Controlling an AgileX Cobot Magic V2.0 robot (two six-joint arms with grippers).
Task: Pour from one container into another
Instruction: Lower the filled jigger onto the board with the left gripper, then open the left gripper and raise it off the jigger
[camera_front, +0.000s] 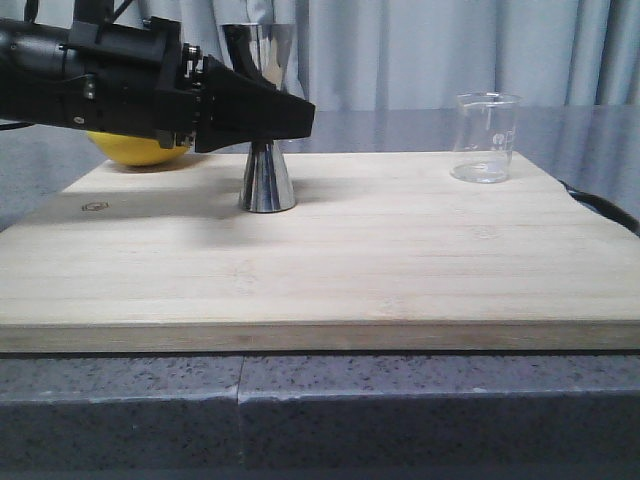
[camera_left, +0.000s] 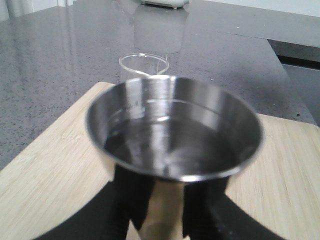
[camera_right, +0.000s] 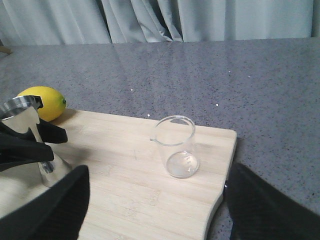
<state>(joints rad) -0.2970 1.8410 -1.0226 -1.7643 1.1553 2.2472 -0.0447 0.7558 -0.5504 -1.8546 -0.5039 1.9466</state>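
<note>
Standing a little left of the board's middle, the rigid, slick steel hourglass jigger (camera_front: 266, 150) is clamped at its waist by the left gripper (camera_front: 285, 112), while the fragile clear glass beaker (camera_front: 486, 137), best taken mid-wall, waits at the far right corner before the wide-open, empty right gripper (camera_right: 155, 210).

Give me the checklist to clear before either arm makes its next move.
1. Jigger upright on the board: ok.
2. Left gripper jaws either side of the jigger's waist: ok.
3. Those jaws actually clamped: cannot tell.
4. Beaker upright, nothing touching it: ok.
5. Right gripper open and short of the beaker: ok.
6. Liquid in the beaker to pour: not ok, it looks empty.
</note>
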